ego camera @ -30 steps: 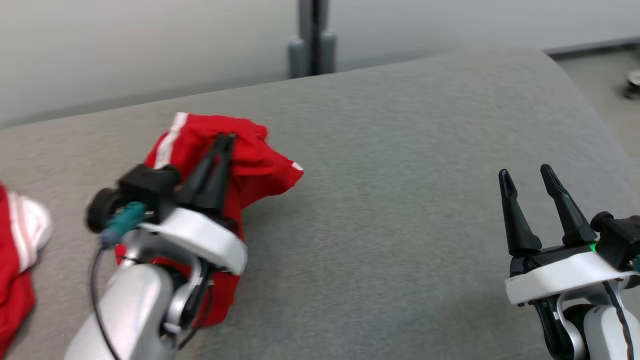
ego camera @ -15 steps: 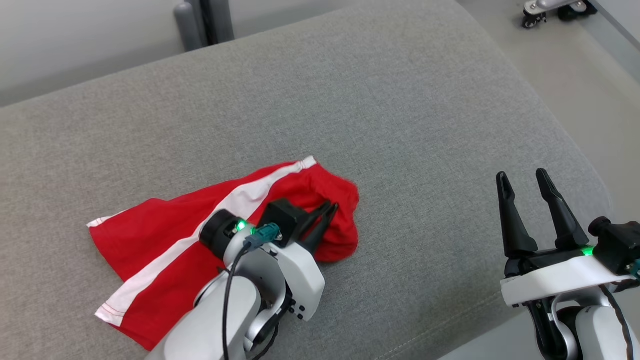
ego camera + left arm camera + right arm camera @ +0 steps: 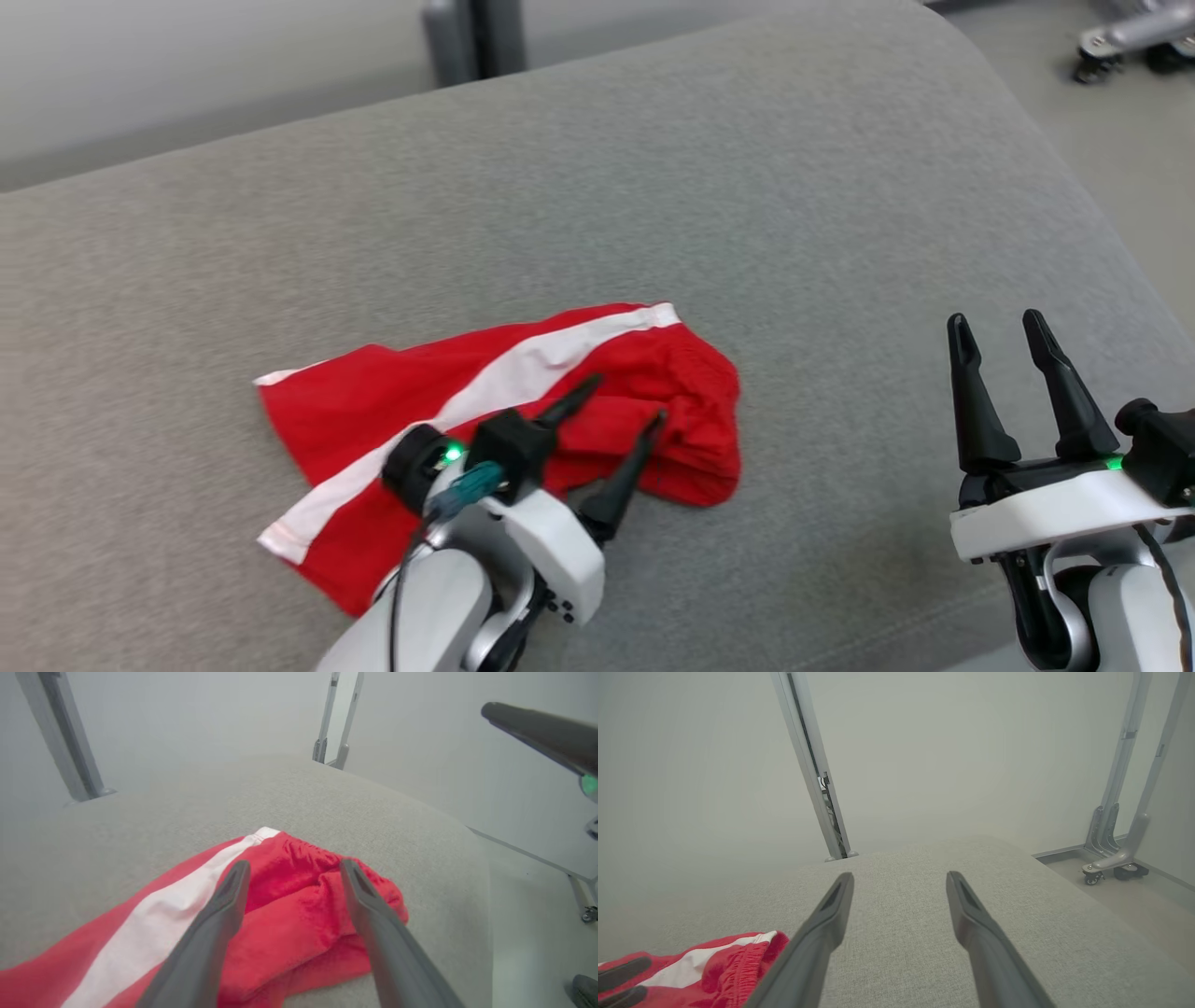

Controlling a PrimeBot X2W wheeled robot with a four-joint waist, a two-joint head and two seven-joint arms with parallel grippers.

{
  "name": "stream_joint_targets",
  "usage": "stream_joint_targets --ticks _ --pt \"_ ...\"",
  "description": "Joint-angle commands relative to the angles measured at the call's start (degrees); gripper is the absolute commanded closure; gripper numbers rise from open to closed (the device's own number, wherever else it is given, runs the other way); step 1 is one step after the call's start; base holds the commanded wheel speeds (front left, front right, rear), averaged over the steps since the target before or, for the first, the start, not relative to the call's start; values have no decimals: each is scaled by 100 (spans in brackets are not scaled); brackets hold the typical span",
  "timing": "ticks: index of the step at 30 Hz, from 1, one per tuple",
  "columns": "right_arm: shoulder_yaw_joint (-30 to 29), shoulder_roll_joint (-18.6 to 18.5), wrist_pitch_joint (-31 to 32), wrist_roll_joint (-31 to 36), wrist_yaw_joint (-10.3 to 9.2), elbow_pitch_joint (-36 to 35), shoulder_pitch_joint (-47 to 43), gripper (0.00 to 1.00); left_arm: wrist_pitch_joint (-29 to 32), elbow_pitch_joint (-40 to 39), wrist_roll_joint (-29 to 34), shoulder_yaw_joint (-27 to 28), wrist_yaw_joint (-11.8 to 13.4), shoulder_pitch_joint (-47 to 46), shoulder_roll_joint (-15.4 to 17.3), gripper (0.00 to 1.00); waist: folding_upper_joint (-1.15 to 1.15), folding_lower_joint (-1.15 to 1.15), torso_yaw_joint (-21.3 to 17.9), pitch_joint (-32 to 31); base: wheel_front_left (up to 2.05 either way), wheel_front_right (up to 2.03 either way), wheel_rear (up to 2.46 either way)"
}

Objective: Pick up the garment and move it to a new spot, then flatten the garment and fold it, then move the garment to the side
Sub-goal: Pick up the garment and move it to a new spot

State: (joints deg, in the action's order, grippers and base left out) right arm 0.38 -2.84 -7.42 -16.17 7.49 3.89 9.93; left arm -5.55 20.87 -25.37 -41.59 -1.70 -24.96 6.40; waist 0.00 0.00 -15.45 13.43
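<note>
A pair of red shorts [image 3: 373,411] with a white side stripe lies on a grey padded surface [image 3: 653,187], left of centre and in front of the robot. The legs are spread fairly flat, while the waistband end is bunched into folds. The left gripper [image 3: 629,399] hangs low over that bunched end, its two dark fingers spread wide and holding nothing. The left wrist view shows red cloth [image 3: 289,914] between and beneath the parted fingers [image 3: 224,905]. The right gripper [image 3: 994,320] is also open and empty. It waits well apart from the shorts, over the bare right side of the surface.

The shorts appear to have been set down in their new spot, so the carrying step looks done and flattening comes next. That likely calls for the left gripper to take an edge of the crumpled waistband. The right gripper would have to cross over to the cloth so that the two can draw it smooth before any fold.
</note>
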Motion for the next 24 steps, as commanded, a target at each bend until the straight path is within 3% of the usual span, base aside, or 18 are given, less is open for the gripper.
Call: stream_joint_targets --ticks 1,8,14,24 --pt "-40 -20 33 59 1 -38 -22 0 -104 -82 -37 88 90 87 79 0 0 0 265 -159 0 0 0" --pt "-186 -21 213 201 1 -172 -149 0 -583 -655 -381 909 686 577 425 0 0 0 916 -477 0 0 0" --pt "-225 -21 374 317 1 -278 -272 0 -760 -1014 -643 1637 1040 926 836 0 0 0 1326 -714 0 0 0" --pt "-227 -25 581 421 1 -387 -637 0 -724 -1823 -783 2372 1568 1869 1561 0 0 0 1574 -1142 0 0 0"
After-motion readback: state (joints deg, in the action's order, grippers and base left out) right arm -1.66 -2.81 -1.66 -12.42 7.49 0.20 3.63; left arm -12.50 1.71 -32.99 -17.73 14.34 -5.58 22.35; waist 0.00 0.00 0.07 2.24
